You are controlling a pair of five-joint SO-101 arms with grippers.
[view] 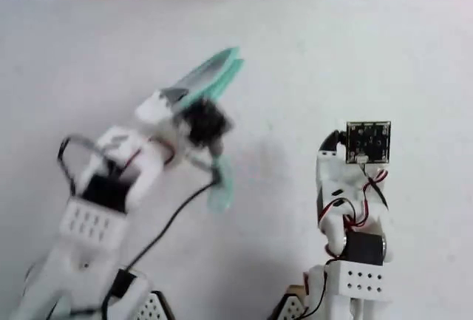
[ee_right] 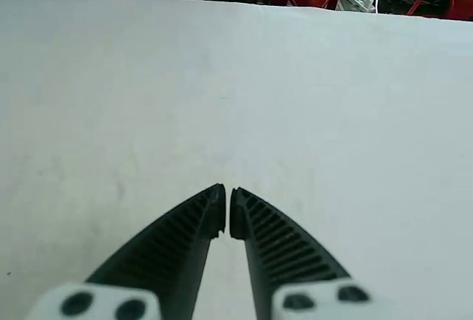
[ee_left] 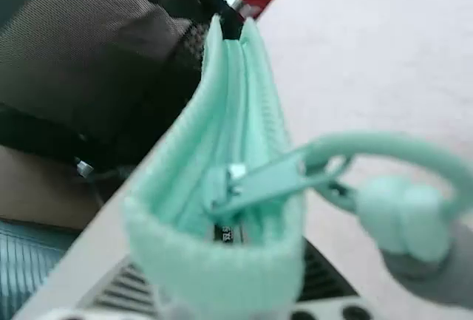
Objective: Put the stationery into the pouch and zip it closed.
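- pouch (view: 213,75): mint green, up off the table (view: 332,46), pinched at 1 end in my L gripper (view: 181,102).
- High view: pouch sticks out from my L jaws, angled toward the table's far edge, over the middle-left of the table.
- L jaws: clamped on the pouch's near end, fabric bunched between them, that's what the L wrist cam shows.
- Zip slider (ee_left: 236,173) sits at the end I'm holding; pull tab (ee_left: 275,179) points out sideways from it.
- Zip line runs from the slider along the top edge to the far end. Fully closed or not? Can't tell.
- Wrist strap (view: 222,181), same mint colour, loops off the pull tab & hangs down below my L gripper.
- No stationery to be seen from outside the pouch.
- R gripper (ee_right: 228,205): jaws closed, tips nearly touching, nothing between them, low over bare table.
- R arm is folded back on its own side, well apart from pouch & L arm.
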